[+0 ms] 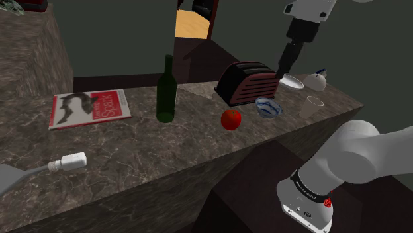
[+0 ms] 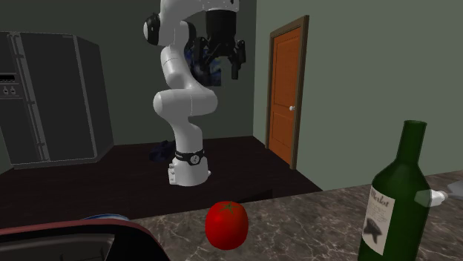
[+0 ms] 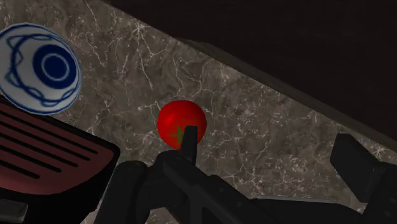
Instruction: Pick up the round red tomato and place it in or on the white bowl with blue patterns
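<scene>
Holding the gripper (image 3: 270, 153) high over the counter (image 1: 132, 152) with fingers (image 3: 356, 162) wide apart, clasping nothing. Finding the tomato (image 1: 231, 119) resting near the counter's front edge (bare marble all round), at eight o'clock from the bowl (image 1: 268, 106), not touching it; noting the toaster (image 1: 248, 83) at the bowl's eleven o'clock.

The counter (image 1: 165, 155) under my reach is dark veined stone; a red tomato (image 1: 231, 119) sits near the edge facing my stand; a white bowl with blue patterns (image 1: 268, 106) lies just beside it, to the shoulder view's right; a dark red toaster (image 1: 247, 83) stands behind both; a green bottle (image 1: 167, 89) stands upright to their left; further left a magazine (image 1: 88, 108) lies flat, a white plug (image 1: 66, 162) nearer the camera; a clear glass (image 1: 311, 106), a white plate (image 1: 291, 82) and a small white pot (image 1: 316, 80) occupy the right end.
</scene>
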### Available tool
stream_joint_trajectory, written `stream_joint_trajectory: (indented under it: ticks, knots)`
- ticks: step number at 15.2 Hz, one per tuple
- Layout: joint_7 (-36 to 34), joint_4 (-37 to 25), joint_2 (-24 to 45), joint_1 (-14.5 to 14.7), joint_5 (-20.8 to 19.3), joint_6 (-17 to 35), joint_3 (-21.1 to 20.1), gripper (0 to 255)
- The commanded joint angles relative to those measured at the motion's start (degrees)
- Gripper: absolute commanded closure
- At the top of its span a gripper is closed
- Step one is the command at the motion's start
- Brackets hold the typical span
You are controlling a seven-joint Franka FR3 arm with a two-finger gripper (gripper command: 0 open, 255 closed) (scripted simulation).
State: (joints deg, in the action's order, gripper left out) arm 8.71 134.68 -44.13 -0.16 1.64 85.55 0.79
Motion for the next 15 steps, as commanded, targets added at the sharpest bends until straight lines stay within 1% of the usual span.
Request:
stream_joint_trajectory:
  ticks: [1, 8, 15]
  knots:
    - [0.0, 0.0, 0.0, 0.0, 0.0, 0.0, 0.0, 0]
    - [-10.9, -3.5, 17.0, -3.7, 2.2, 6.9, -1.0, 0]
    - [-20.5, -9.2, 33.8, -6.8, 4.1, 11.8, -0.1, 0]
